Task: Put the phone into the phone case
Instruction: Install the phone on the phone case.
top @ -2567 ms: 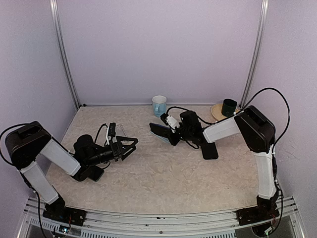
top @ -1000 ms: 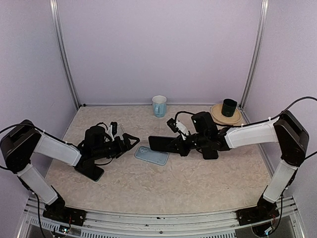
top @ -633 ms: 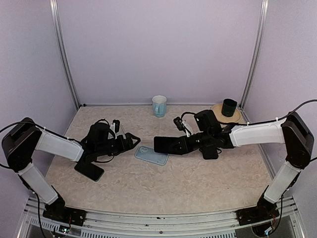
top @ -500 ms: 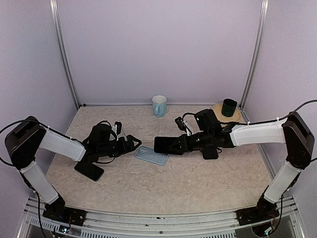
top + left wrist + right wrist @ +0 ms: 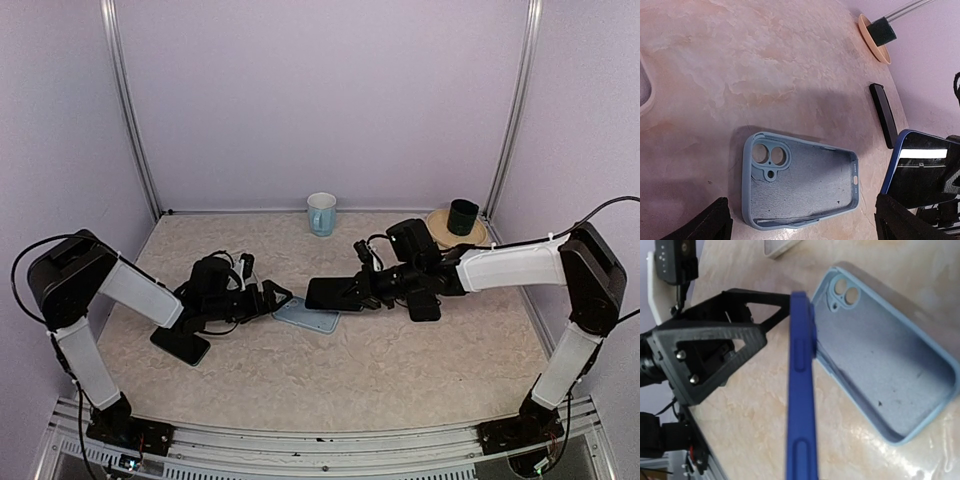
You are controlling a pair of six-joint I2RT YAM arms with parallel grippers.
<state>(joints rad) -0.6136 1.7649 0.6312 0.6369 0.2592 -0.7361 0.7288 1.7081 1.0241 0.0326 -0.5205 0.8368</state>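
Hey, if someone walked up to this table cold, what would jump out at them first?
The dark blue phone, pinched in the right claw at mid-table, draws the eye first. Right next to it a pale blue phone case lies on the table, hollow side up, with its camera cutouts showing. The left claw hangs wide open on the case's other side.

The left end effector (image 5: 280, 300) and the phone (image 5: 335, 293) crowd the phone case (image 5: 308, 318) from both sides.
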